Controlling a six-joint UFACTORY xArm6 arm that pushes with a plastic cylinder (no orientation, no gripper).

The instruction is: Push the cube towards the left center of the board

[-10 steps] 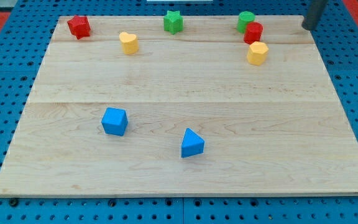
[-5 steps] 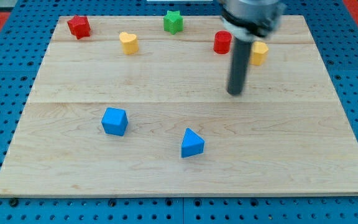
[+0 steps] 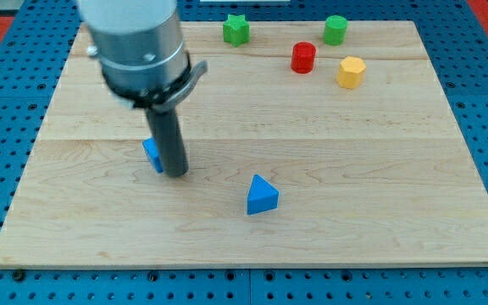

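My tip (image 3: 176, 174) rests just right of the blue cube (image 3: 152, 154) — no jaws on this end effector. The push leftward across the surface (image 3: 379, 169) remains — barely begun, I judge.

Swept my tip (image 3: 177, 174) from the view's top right down to the blue cube's (image 3: 152, 153) right side, hiding most of it.

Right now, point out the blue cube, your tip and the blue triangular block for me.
blue cube (image 3: 152, 154): camera view, on the sliver showing left of the rod.
my tip (image 3: 176, 174): camera view, on the rod's very end, at the cube's right side.
blue triangular block (image 3: 262, 195): camera view, on its front face.
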